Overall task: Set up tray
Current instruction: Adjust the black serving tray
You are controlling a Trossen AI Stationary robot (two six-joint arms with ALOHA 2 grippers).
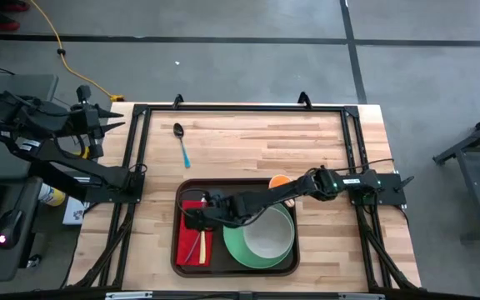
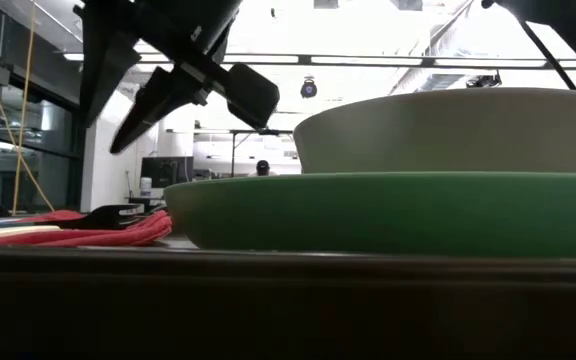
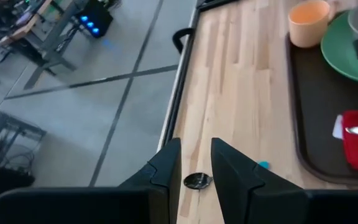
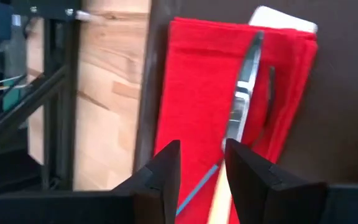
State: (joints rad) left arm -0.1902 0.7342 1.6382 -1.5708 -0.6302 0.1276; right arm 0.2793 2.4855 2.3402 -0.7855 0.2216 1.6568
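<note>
High view: right gripper [image 1: 197, 212] over the tray's [image 1: 283, 268] red napkin [image 1: 192, 242], jaws slightly apart, empty.

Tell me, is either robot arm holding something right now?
No, nothing is held. The right gripper hangs over the red napkin and knife in the tray, jaws apart and empty. The left gripper waits off the table's side, also empty.

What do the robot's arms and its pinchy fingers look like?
Both arms are dark, nearly black, built from jointed segments. The left gripper and the right gripper each have two chunky, dark, wedge-shaped fingers. The right arm has a small white label.
</note>
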